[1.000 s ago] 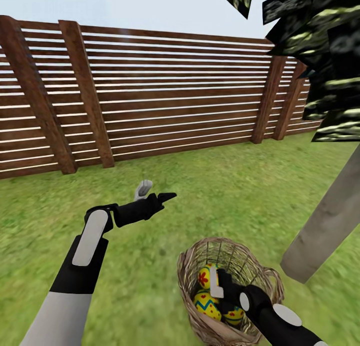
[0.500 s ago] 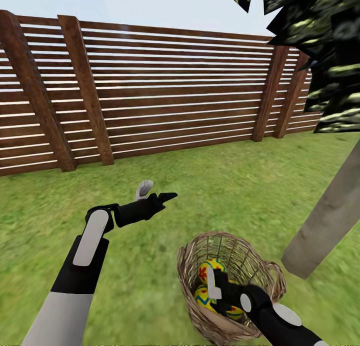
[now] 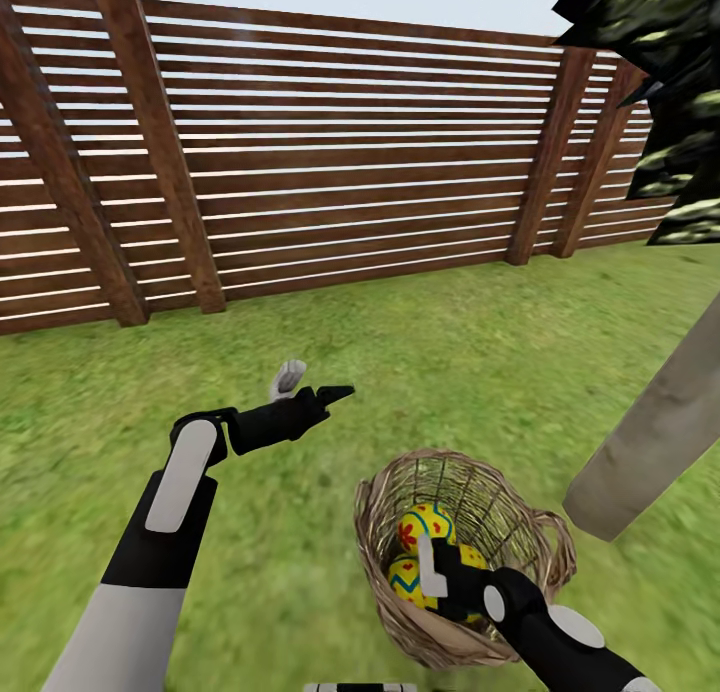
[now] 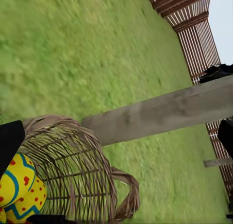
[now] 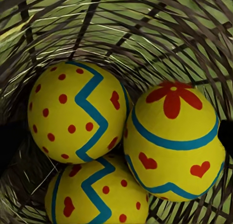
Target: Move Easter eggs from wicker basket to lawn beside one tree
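The wicker basket (image 3: 385, 532) stands on the lawn (image 3: 420, 372), just left of the tree's pale trunk (image 3: 655, 427). All three yellow Easter eggs lie in it, packed together: a zigzag egg (image 5: 75, 112), a flower-topped egg (image 5: 174, 141) and a third egg (image 5: 97, 195) below them. My right gripper (image 3: 438, 564) reaches down inside the basket, open, right over the eggs and holding none. My left gripper (image 3: 318, 382) hovers open and empty above the grass, left of and beyond the basket. The left wrist view catches the basket (image 4: 73, 170), some eggs (image 4: 19, 187) and the trunk (image 4: 160, 112).
A brown slatted fence (image 3: 350, 162) closes the garden behind the lawn. Dark green canopy (image 3: 665, 62) hangs at the upper right, above the trunk. Open grass (image 3: 500, 342) spreads between fence and basket.
The whole head view has shifted, so the camera moved: fence and basket sit a little higher in the picture. The right gripper stays inside the basket. The left arm holds its pose.
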Robot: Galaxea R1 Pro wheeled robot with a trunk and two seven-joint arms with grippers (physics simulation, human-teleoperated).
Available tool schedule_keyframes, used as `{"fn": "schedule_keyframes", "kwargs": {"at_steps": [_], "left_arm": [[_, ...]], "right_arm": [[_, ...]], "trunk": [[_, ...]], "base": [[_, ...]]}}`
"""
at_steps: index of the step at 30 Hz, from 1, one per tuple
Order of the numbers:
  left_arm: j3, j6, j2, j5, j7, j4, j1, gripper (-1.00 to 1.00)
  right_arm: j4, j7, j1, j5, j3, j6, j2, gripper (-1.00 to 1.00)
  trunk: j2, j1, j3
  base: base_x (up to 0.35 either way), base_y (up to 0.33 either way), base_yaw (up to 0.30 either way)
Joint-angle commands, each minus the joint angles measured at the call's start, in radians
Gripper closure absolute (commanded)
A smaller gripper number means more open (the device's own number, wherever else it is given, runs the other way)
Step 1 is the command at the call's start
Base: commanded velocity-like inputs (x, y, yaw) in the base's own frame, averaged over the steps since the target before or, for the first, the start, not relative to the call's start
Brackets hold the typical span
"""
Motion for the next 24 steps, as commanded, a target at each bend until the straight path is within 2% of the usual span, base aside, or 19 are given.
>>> {"fn": "schedule_keyframes", "kwargs": {"at_steps": [1, 10, 12, 13, 15, 17, 20, 24], "left_arm": [[0.000, 0.003, 0.000, 0.011, 0.010, -0.001, -0.001, -1.00], [0.000, 0.003, -0.003, 0.012, 0.009, 0.000, -0.001, -1.00], [0.000, 0.003, -0.003, 0.013, 0.009, 0.000, 0.000, -1.00], [0.000, 0.003, -0.003, 0.021, 0.009, 0.001, 0.000, -1.00], [0.000, 0.002, -0.003, 0.034, 0.009, 0.002, 0.000, -1.00], [0.000, 0.002, -0.002, 0.047, 0.009, 0.002, 0.000, -1.00], [-0.001, 0.002, -0.002, 0.051, 0.009, 0.002, 0.000, -1.00], [-0.001, 0.002, -0.003, 0.053, 0.009, 0.002, 0.000, -1.00]], "right_arm": [[-0.003, 0.001, -0.002, 0.006, 0.003, 0.003, -0.001, -1.00], [-0.010, -0.002, -0.003, 0.005, -0.004, 0.017, 0.000, -1.00], [-0.008, 0.002, -0.003, 0.003, -0.039, 0.011, -0.001, -1.00], [-0.001, 0.011, -0.003, 0.004, -0.107, -0.001, -0.006, -1.00], [0.002, 0.035, -0.003, 0.009, -0.173, -0.036, -0.012, -1.00], [0.006, 0.098, -0.007, 0.004, -0.223, -0.092, -0.017, -1.00], [0.010, 0.144, -0.020, 0.003, -0.259, -0.118, -0.021, -1.00], [0.024, 0.160, -0.042, 0.004, -0.277, -0.129, -0.031, -1.00]], "trunk": [[0.000, 0.000, -0.001], [0.000, 0.000, -0.001], [0.000, 0.000, -0.001], [0.000, 0.000, -0.001], [0.000, 0.000, -0.001], [0.000, 0.000, -0.001], [0.000, 0.000, -0.001], [0.000, 0.000, -0.001]], "base": [[0.000, 0.000, 0.000], [0.000, 0.000, 0.000], [0.000, 0.000, 0.000], [0.000, 0.000, 0.000], [0.000, 0.000, 0.000], [0.000, 0.000, 0.000], [0.000, 0.000, 0.000], [0.000, 0.000, 0.000]]}}
